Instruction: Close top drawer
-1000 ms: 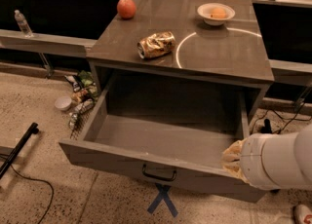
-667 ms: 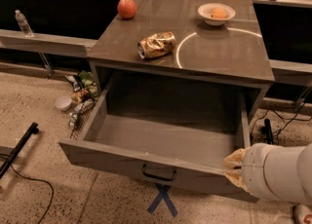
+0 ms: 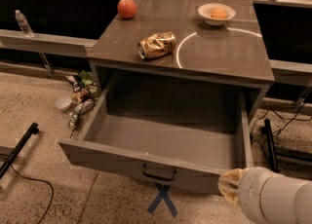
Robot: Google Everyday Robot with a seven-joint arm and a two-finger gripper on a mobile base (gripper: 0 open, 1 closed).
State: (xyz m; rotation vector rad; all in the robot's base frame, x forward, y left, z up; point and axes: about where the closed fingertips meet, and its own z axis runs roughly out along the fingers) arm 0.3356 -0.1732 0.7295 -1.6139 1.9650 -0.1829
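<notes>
Top drawer [image 3: 112,158]: still fully open. My gripper [image 3: 229,185]: sunk to front's right end, shut. Push pending.

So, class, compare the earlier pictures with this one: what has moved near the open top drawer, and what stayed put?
The gripper has dropped lower, from the rim at the front right corner of the top drawer to beside its front panel there. The drawer stays open in the same place; the red fruit, crushed can and bowl have not shifted.
</notes>
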